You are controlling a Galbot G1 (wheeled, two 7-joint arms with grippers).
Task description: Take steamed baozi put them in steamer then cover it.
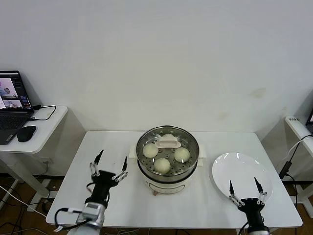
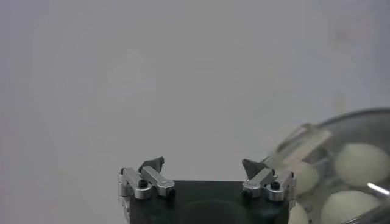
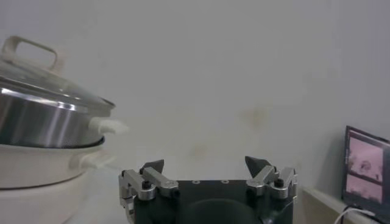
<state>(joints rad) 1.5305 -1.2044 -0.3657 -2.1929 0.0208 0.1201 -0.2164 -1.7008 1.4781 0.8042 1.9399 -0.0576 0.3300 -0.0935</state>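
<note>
Four steamed baozi (image 1: 162, 165) inside the steamer (image 1: 167, 177), under the cover (image 1: 167, 147). Three easy to see through the glass, one more at the back, partly hidden by the cream handle on top. One steamer, one cover, one white plate (image 1: 240, 175), two grippers.

Steamer at the middle of the white table (image 1: 122, 200), a bit toward the back edge. Cover sitting flat on the steamer's rim, closing it.

Left gripper (image 1: 110, 166) just beside the steamer, on its left, toward the front edge of the table. Fingers spread wide apart, nothing between them, touching nothing. In the left wrist view, fingertips (image 2: 152, 164) wide apart too, with the buns (image 2: 361, 163) and the glass cover (image 2: 341, 131) off to one side, close by but not touched.

Right gripper (image 1: 245, 190) near the front right corner of the table, over the front rim of the plate. Fingers wide apart, holding nothing. Steamer well apart from this one. In the right wrist view, both fingertips (image 3: 257, 164) open and bare, with the shiny steamer (image 3: 42, 125) and its cover (image 3: 46, 76) farther off.

Plate to the right of the steamer, near it, not touching. Laptop (image 1: 13, 104) and black mouse (image 1: 26, 132) on a small side desk past the table's left edge.
</note>
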